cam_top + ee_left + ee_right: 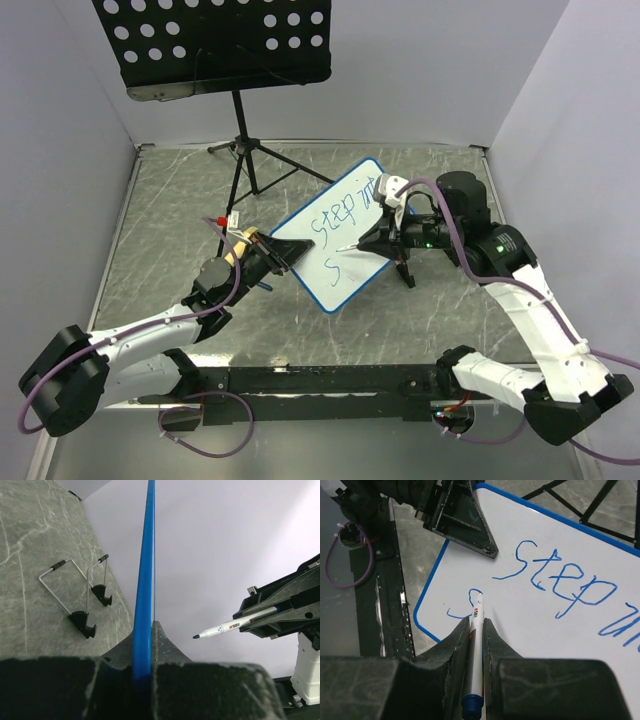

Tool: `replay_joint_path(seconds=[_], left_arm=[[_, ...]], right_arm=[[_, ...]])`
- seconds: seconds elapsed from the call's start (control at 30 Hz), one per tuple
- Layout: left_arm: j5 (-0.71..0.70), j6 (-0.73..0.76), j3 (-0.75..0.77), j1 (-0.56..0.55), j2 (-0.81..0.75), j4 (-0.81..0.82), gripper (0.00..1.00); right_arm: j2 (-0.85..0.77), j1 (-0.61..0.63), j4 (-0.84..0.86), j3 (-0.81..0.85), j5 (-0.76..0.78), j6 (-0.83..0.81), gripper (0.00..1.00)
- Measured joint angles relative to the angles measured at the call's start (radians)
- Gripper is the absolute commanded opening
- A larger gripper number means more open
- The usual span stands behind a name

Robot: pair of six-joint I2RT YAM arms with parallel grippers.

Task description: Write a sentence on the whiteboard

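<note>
Left gripper [270,253], jaws shut on the near-left blue edge of the whiteboard [312,266], holds it tilted over the grey table [170,210]. Right gripper [476,623], clamped on a marker [478,608], points its tip at the lone "S" under the sentence [560,580], "step in". Beyond, a black perforated music stand [215,40] rises, its tripod legs just behind the board.

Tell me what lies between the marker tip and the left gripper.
Only the S stroke, then bare whiteboard up to the left gripper; the right wrist view shows it.
</note>
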Motion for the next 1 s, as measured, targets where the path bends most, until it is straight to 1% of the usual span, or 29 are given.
replay_joint_path(seconds=[0.2,0.6,1.0], left_arm=[[0.002,-0.001,0.0,0.0,0.0,0.003,0.01],[0.02,-0.007,0.0,0.0,0.0,0.038,0.01],[0.016,0.002,0.0,0.006,-0.002,0.015,0.01]], right_arm=[[-0.029,-0.016,0.018,-0.019,0.027,0.011,0.0],[-0.001,-0.006,0.024,-0.064,0.055,0.013,0.0],[-0.022,0.0,-0.002,-0.106,0.056,-0.017,0.0]])
